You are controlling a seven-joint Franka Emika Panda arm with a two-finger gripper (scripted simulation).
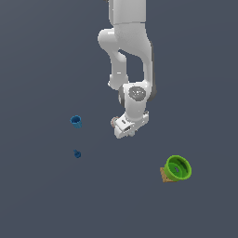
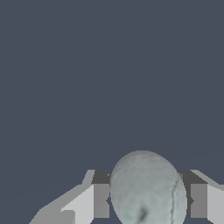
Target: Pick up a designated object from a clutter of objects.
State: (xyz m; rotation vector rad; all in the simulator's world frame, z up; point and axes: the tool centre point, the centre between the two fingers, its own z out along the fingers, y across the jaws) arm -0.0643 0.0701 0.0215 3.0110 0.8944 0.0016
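In the wrist view a pale grey-white roundish lump (image 2: 146,188), the designated object, sits between my two fingers (image 2: 100,199), which press on it from both sides. My gripper (image 2: 148,199) is shut on it, with only plain dark floor behind. In the exterior view my gripper (image 1: 122,130) hangs near the middle of the scene, and the lump is hidden behind the hand there. The clutter lies around it: a blue cup (image 1: 76,122), a tiny dark blue piece (image 1: 77,154), and a green bowl (image 1: 178,168) with a brown block (image 1: 164,175). The beige ball shows partly, just left of the hand.
The blue cup and the dark blue piece lie toward the exterior view's left of the gripper. The green bowl lies toward the exterior view's right, lower in the picture, with the brown block against it. The floor is plain dark grey.
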